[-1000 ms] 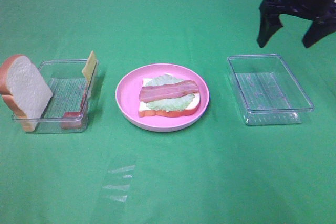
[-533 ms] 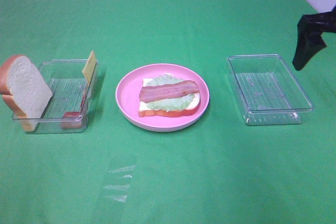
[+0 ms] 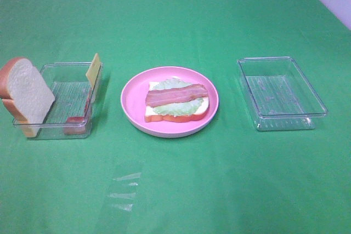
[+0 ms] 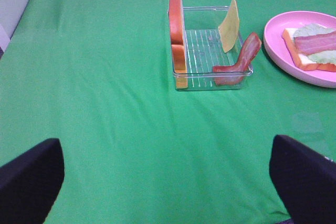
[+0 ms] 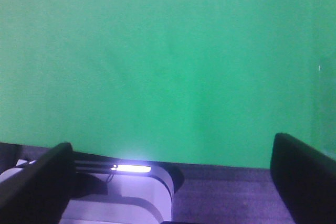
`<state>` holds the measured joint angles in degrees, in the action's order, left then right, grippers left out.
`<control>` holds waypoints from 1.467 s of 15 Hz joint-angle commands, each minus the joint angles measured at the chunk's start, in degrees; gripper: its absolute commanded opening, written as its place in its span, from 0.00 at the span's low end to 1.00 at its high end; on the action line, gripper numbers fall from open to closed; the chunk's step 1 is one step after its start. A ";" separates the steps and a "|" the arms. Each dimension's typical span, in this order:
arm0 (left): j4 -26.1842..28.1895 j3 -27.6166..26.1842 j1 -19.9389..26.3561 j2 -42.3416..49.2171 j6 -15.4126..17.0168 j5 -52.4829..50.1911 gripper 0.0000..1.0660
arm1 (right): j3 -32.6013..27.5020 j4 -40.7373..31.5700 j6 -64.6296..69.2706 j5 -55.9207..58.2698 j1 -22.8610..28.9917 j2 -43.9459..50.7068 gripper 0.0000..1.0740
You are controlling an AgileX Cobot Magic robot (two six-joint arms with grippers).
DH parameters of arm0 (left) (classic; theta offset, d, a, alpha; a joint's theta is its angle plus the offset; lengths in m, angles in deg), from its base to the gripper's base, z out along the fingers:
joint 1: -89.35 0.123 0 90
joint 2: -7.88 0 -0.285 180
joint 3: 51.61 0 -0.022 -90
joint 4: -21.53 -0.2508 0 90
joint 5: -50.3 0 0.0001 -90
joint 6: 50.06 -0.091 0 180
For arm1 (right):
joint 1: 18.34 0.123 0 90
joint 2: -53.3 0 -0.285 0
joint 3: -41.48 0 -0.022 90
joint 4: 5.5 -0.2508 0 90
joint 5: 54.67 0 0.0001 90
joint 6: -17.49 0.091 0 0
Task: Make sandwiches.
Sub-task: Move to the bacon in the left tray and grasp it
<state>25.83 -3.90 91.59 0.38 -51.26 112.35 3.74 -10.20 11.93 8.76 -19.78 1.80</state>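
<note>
The open sandwich (image 3: 176, 101) lies on the pink plate (image 3: 131, 98): a bread slice, lettuce and a bacon strip on top. The left clear tray (image 3: 66, 96) holds a second bread slice (image 3: 24, 91) leaning at its outer end, an upright cheese slice (image 3: 94, 69) and a bacon strip (image 3: 77, 120). The left wrist view shows the same bread (image 4: 176, 24), cheese (image 4: 229, 19), bacon (image 4: 239, 64) and the sandwich (image 4: 312, 45), well ahead of my open, empty left gripper (image 4: 165, 153). My right gripper (image 5: 168, 153) is open and empty over bare cloth. Neither gripper appears in the high view.
An empty clear tray (image 3: 274, 94) stands right of the plate. A scrap of clear film (image 3: 123, 190) lies on the green cloth near the front. The right wrist view shows the table's edge (image 5: 210, 162) and a lit base (image 5: 131, 169) beyond it.
The right arm has drawn back from above the right tray and left the high view at the right edge. Nothing on the table has moved.
</note>
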 commanded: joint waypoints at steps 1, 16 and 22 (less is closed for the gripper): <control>0.00 0.00 -0.06 0.80 0.17 -0.57 0.96 | -1.20 -0.46 0.29 2.69 0.00 11.75 0.90; 0.23 0.00 -0.06 0.74 0.34 -0.57 0.96 | -13.46 -0.74 0.17 0.17 0.00 45.03 0.90; 0.29 0.00 -0.06 0.52 0.34 -0.57 0.96 | -13.46 -0.17 0.11 0.17 0.00 45.72 0.90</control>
<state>25.83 -3.90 91.59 0.38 -51.26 112.35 -9.56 -10.55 12.22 9.33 -19.78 45.63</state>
